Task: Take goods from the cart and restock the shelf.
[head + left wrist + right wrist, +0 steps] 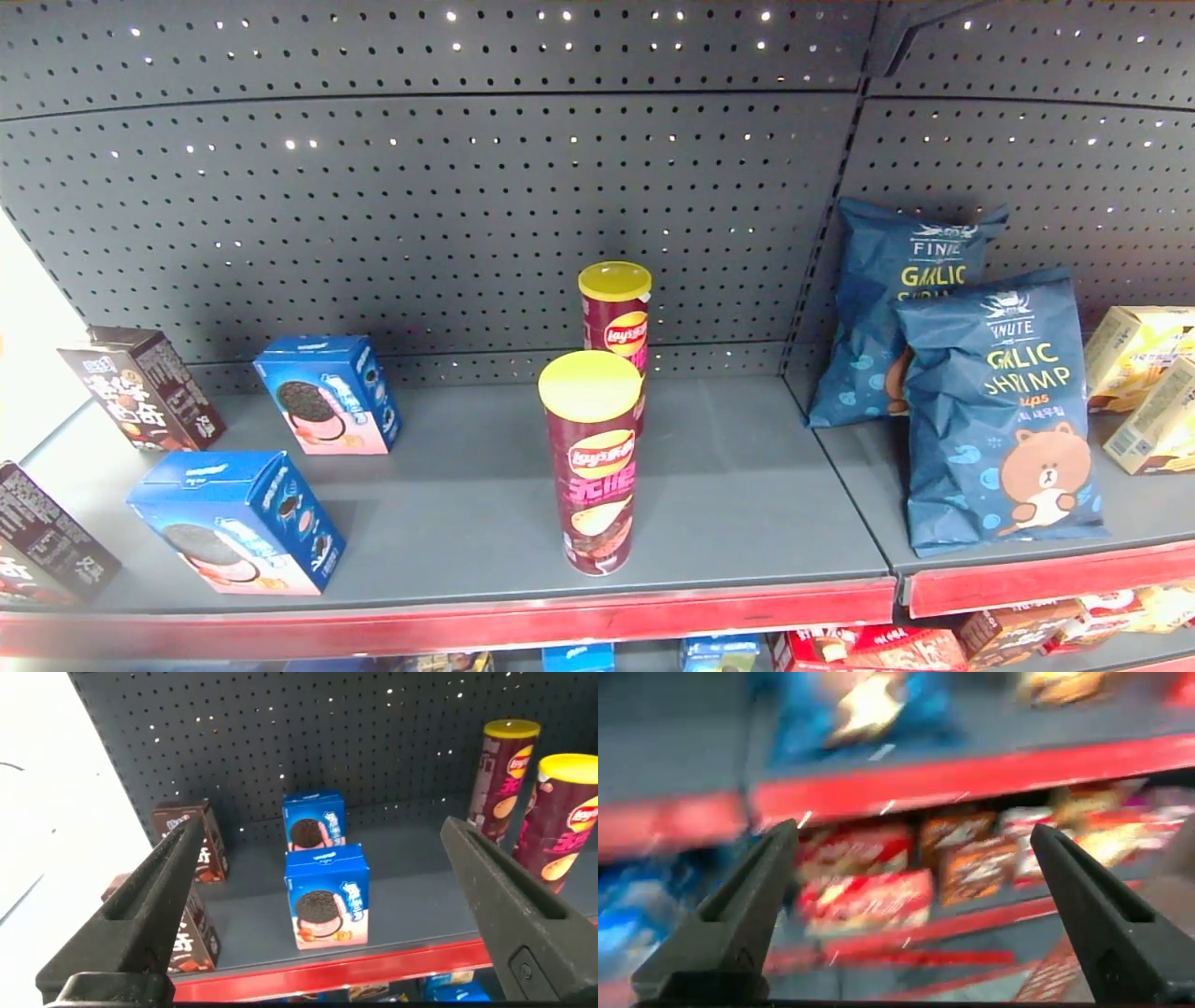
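Two maroon chip cans with yellow lids stand on the grey shelf (728, 485): the front can (593, 462) near the red edge and the back can (616, 327) by the pegboard. Both cans (556, 812) also appear in the left wrist view. Two blue cookie boxes (238, 523) (329, 394) stand to their left, and the front box (327, 896) faces my left gripper (322, 919), which is open and empty in front of the shelf. My right gripper (915, 905) is open and empty, lower down, facing the red shelf edge (971, 770) and the lower shelf's red and brown packs (868, 896).
Dark brown boxes (145, 387) (42, 546) stand at the shelf's left end. Two blue shrimp chip bags (999, 411) lean on the neighbouring shelf, with yellow boxes (1144, 387) at the far right. Bare shelf lies between the cans and the bags.
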### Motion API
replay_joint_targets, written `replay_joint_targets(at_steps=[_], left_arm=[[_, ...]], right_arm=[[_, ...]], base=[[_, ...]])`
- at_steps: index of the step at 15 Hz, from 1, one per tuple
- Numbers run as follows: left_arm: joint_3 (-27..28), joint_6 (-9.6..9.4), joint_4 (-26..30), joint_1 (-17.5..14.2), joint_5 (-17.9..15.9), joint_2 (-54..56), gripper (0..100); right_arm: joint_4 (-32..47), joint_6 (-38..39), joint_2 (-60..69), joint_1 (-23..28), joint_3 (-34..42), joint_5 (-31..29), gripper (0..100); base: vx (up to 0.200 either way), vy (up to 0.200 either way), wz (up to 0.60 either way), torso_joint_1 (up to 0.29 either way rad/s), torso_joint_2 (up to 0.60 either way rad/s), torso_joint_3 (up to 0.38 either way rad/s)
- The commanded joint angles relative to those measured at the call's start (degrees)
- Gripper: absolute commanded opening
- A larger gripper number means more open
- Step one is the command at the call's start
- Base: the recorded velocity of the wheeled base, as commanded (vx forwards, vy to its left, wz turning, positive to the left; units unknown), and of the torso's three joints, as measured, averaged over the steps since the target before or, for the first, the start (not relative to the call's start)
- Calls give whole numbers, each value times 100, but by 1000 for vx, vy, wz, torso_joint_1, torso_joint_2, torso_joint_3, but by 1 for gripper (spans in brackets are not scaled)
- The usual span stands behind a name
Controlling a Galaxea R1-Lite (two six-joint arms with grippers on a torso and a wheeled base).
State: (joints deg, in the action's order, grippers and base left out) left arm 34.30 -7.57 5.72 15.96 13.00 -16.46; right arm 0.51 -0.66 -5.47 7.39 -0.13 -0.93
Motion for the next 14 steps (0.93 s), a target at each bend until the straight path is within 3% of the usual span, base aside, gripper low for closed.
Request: replay_joint_targets(at_steps=[1, 10, 11, 12, 13, 14], left_arm=[[6, -8, 8, 109, 1, 37, 100], [120, 1, -9, 180, 10, 29, 100], [120, 1, -9, 180, 19, 55, 100], [120, -8, -9, 162, 45, 152, 100], [103, -8, 0, 136, 45, 213, 100], [-135, -8, 43, 118, 45, 424, 100]], right_arm=[[2, -22, -15, 8, 5, -13, 100], [-51, 22, -15, -106, 13, -22, 100], [-42, 31, 20, -862, 5, -4, 100], [-34, 31, -33, -1222, 5, -13, 100], [-42, 22, -50, -1196, 5, -13, 100], [-42, 22, 38, -756, 13, -13, 100]], base=[[0, 0, 0, 0, 0, 0], [0, 0, 0, 0, 0, 0], [0, 0, 0, 0, 0, 0], [0, 0, 0, 0, 0, 0], [0, 0, 0, 0, 0, 0], [0, 0, 0, 0, 0, 0]])
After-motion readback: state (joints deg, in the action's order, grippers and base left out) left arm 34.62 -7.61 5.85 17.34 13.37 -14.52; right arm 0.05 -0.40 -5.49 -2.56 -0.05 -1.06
